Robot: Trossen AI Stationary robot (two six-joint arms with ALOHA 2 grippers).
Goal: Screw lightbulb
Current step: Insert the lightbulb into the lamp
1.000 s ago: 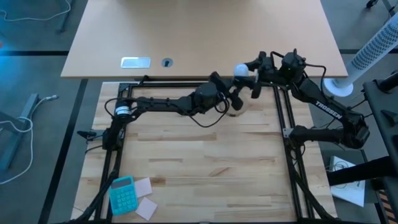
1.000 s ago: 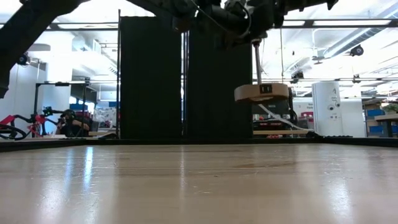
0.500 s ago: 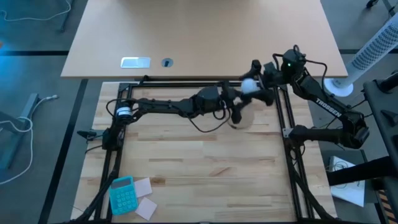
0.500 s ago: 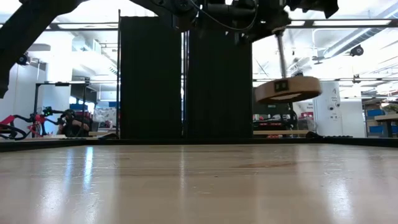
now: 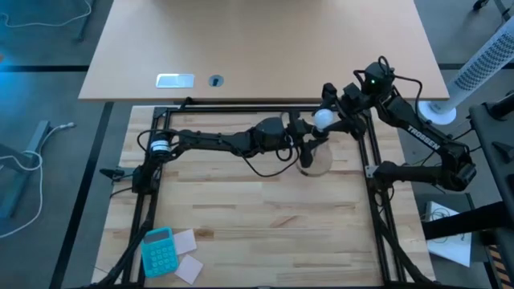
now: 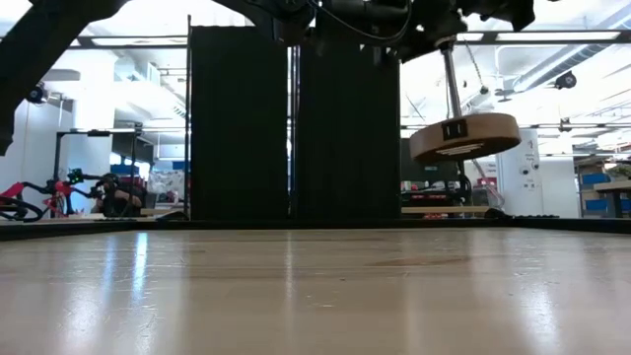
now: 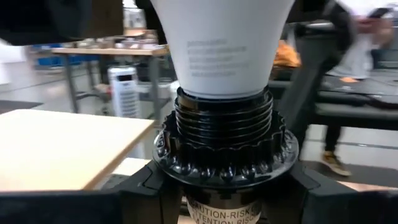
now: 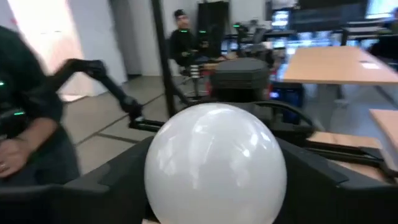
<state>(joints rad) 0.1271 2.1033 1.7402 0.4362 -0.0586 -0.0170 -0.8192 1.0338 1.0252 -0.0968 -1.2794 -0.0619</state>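
From above, the left arm reaches across the far half of the slatted wooden table (image 5: 241, 209) and its left gripper (image 5: 303, 138) holds the black socket above a round wooden disc stand (image 5: 313, 160), which is lifted clear of the boards. The right arm bends in from the far right corner, and its right gripper (image 5: 333, 115) is clamped on the white lightbulb (image 5: 324, 119), which sits right at the socket end, between the two grippers. A teal calculator (image 5: 157, 250) lies near the table's front left corner, with pale paper notes (image 5: 188, 255) just beside it.

At table height, the disc stand (image 6: 465, 136) hangs in the air, tilted, on a thin post (image 6: 452, 84) that runs up into the dark arms at the top; the bulb cannot be made out here.

Through the left wrist camera, the lightbulb (image 7: 222, 46) shows its white neck entering the ribbed black socket (image 7: 224, 146), whose collar is gripped between the dark left fingers (image 7: 155, 186). A person (image 7: 351, 56) stands in the room beyond.

Through the right wrist camera, the glossy globe of the lightbulb (image 8: 214, 165) fills the middle, pinched between the right fingers (image 8: 112, 183) on either side. A person's sleeve (image 8: 31, 124) shows at the edge, and another person (image 8: 183, 37) stands farther back
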